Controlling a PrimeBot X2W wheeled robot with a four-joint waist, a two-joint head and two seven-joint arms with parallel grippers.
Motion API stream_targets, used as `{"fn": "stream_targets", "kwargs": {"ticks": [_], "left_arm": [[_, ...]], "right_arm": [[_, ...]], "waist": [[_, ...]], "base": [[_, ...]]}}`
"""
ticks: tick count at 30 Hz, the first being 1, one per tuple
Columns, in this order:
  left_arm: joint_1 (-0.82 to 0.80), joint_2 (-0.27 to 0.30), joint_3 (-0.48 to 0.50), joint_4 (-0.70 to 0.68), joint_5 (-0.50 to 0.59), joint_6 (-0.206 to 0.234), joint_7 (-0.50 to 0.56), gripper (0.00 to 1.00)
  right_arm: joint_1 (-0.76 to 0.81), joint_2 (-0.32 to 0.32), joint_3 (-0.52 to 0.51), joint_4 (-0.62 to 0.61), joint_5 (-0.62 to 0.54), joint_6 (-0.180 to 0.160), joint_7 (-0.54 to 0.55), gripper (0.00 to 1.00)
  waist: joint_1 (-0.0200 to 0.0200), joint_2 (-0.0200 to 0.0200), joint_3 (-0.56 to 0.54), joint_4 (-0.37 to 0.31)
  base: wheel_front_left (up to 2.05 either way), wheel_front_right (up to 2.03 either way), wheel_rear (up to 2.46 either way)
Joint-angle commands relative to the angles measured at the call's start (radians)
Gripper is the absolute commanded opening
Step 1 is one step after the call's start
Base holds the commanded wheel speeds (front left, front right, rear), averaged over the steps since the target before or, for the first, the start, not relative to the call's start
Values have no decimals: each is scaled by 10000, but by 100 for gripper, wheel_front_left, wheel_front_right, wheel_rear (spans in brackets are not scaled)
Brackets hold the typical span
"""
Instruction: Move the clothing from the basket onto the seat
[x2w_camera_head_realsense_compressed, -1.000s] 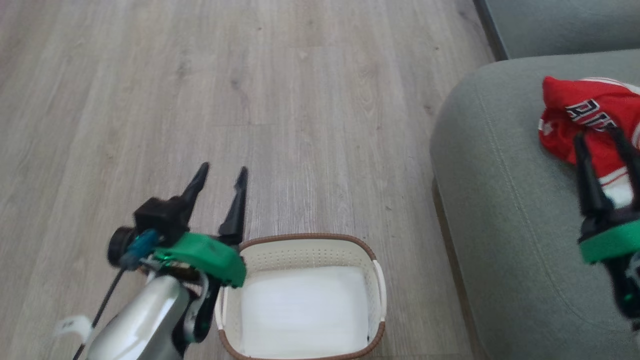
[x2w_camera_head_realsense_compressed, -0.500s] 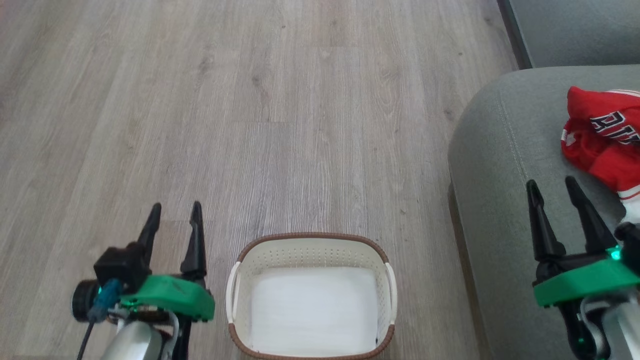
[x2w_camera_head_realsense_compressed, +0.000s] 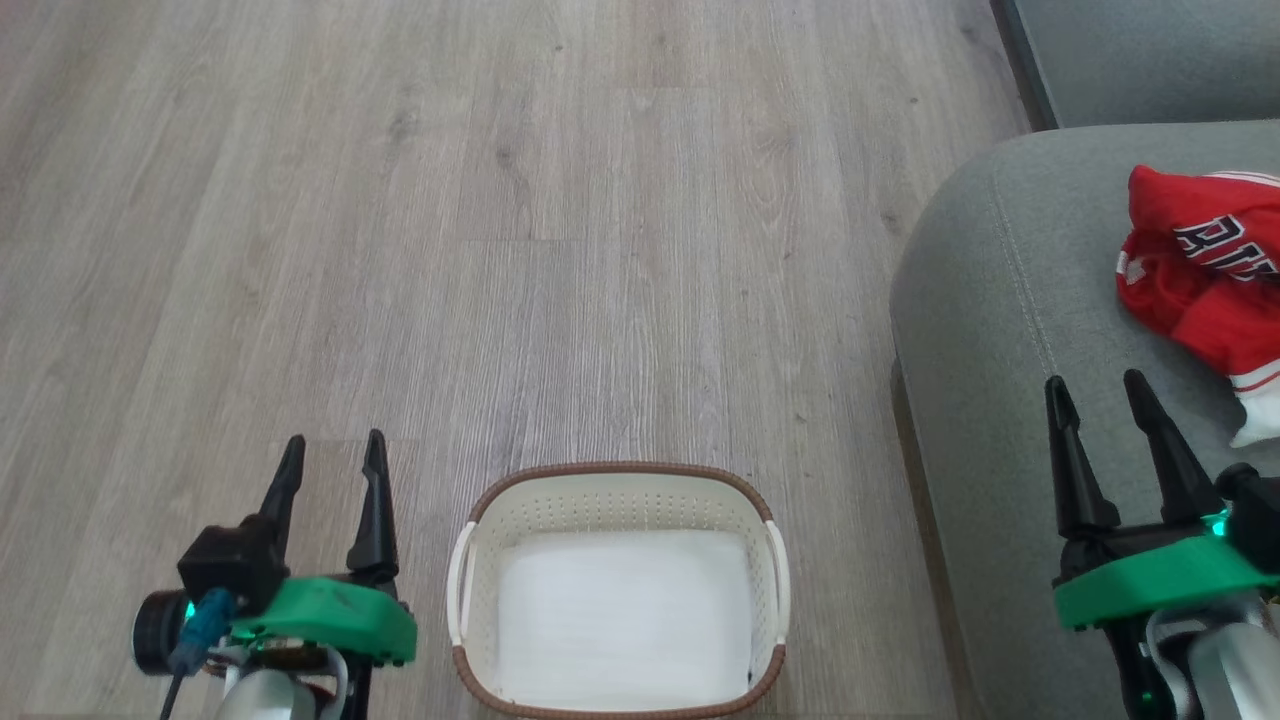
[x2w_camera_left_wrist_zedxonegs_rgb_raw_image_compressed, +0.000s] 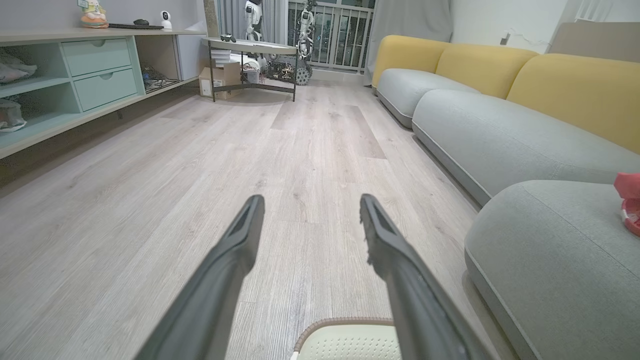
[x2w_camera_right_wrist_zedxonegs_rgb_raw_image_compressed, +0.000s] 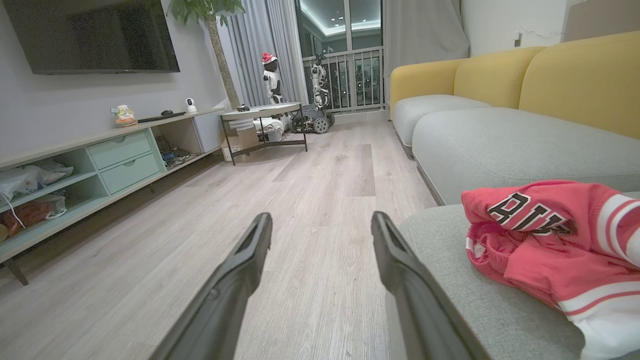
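Two grippers, both empty. At lower left of head view, left gripper (x2w_camera_head_realsense_compressed: 334, 442) hangs over floor (x2w_camera_head_realsense_compressed: 560, 250), fingers parted to a middling gap, nothing between them. It is just left of basket (x2w_camera_head_realsense_compressed: 620, 468), not touching it. Left wrist view: both fingers over bare floor, basket's brown rim at bottom edge between them, nearer the right finger.

At lower right, right gripper (x2w_camera_head_realsense_compressed: 1093, 382) over the edge of seat (x2w_camera_head_realsense_compressed: 990, 330), fingers parted alike, holding nothing. Tips short of clothing (x2w_camera_head_realsense_compressed: 1190, 270) and apart from it. Right wrist view: left finger over floor, right finger over seat's edge, clothing off to its right.

Clothing lies bunched on seat at right border of head view: red fabric, black lettering on top, white and red striped trim at near end. Part runs out of frame. Cannot tell if one piece or two.

Basket upright on floor between the grippers, beside seat with a strip of floor between. Pale inner bottom shows whole.

Farther out: sofa (x2w_camera_left_wrist_zedxonegs_rgb_raw_image_compressed: 500, 135) with yellow backs, shelf unit (x2w_camera_left_wrist_zedxonegs_rgb_raw_image_compressed: 95, 70) with green drawers, round table (x2w_camera_left_wrist_zedxonegs_rgb_raw_image_compressed: 252, 47).
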Motion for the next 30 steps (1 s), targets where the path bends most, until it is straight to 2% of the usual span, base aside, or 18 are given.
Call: {"fn": "stream_targets", "kwargs": {"ticks": [1,11,12,15,30], "left_arm": [[-262,-27,521,-241,151,-112,-123,100],[-302,-387,1107,96,582,-781,-124,100],[-2,-434,757,407,525,-797,3,0],[129,-501,739,874,485,-795,38,0],[13,-512,1003,822,-1182,-951,482,0]], "right_arm": [[-177,-134,212,-295,-56,-2,-64,100],[-280,-137,292,-192,25,-2,-64,100],[-11,6,120,86,23,0,2,0],[88,123,224,543,45,0,17,0],[-43,309,59,648,1529,0,442,0]], "waist": [[1,-1,3,-10],[1,-1,28,-121],[1,-1,28,-125],[1,-1,28,-131],[1,-1,20,-163]], "base": [[0,0,0],[0,0,0],[0,0,0],[0,0,0],[0,0,0]]}}
